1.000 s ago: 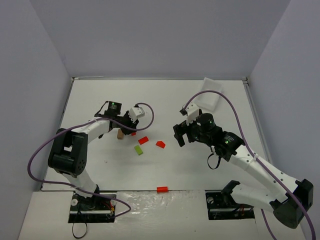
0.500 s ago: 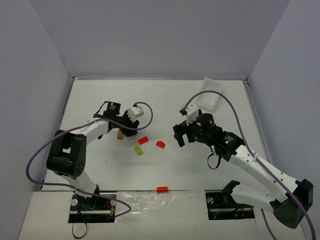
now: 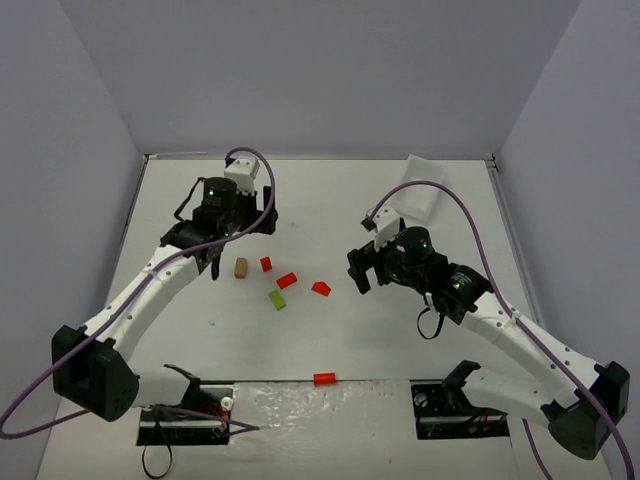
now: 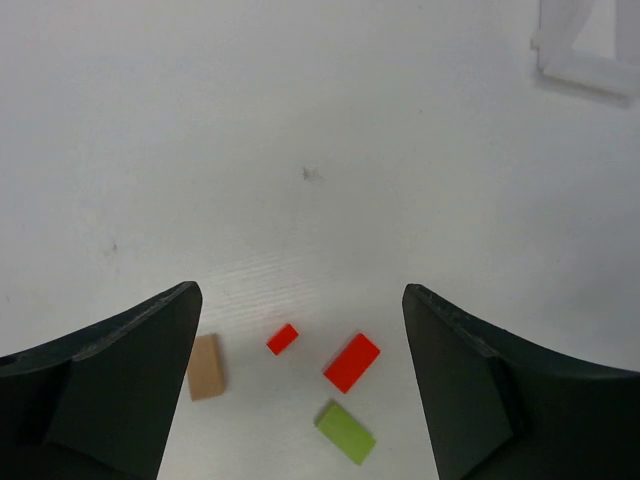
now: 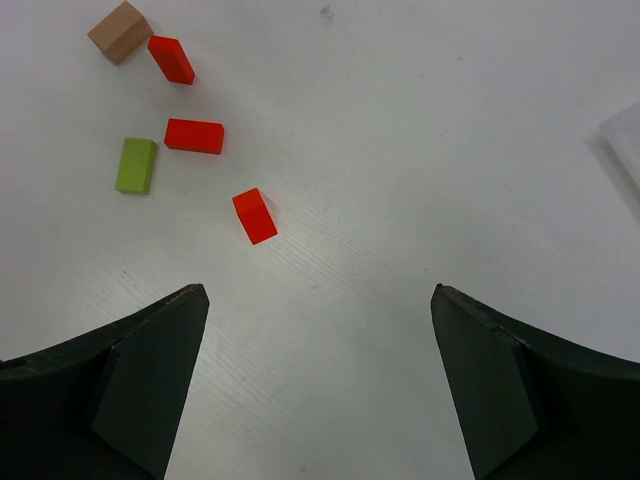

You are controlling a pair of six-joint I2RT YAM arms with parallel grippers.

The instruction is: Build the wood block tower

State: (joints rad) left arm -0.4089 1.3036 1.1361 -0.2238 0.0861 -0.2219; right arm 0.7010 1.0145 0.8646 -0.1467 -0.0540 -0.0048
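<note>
1. Six pieces of the wood block tower [image 5: 194, 135] are seen lying singly on the tabletop [image 3: 360, 340]; none is set on another.
2. Five are gathered left of the tabletop's middle, all apart: the tan block [image 3: 240, 267] at the left, the small red block [image 3: 265, 264] just beside it, the long red block [image 3: 287, 281] and the green block [image 3: 277, 300] nearer the near edge, and the right-hand red block [image 3: 321, 289] at the right end.
3. A lone red block [image 3: 324, 379] is placed well apart, at the middle of the near edge.
4. A white tray [image 3: 422, 200] is set by the far right corner, well apart from the blocks.
5. The left fingers [image 4: 120, 380] are spread wide and held high at the cluster's far left side; nothing is gripped or touched, and the tan block is seen near one finger in the left wrist view.
6. The right fingers [image 5: 140, 390] are likewise spread wide, with nothing gripped or touched; they are hung over bare tabletop right of the cluster, the right-hand red block lying nearest.
7. The tabletop is plain white, marked by a faint speck [image 4: 310, 175]; it is enclosed by pale lilac-grey walls [image 3: 300, 80] on three sides, and purple cables [image 3: 440, 190] are looped above it.
</note>
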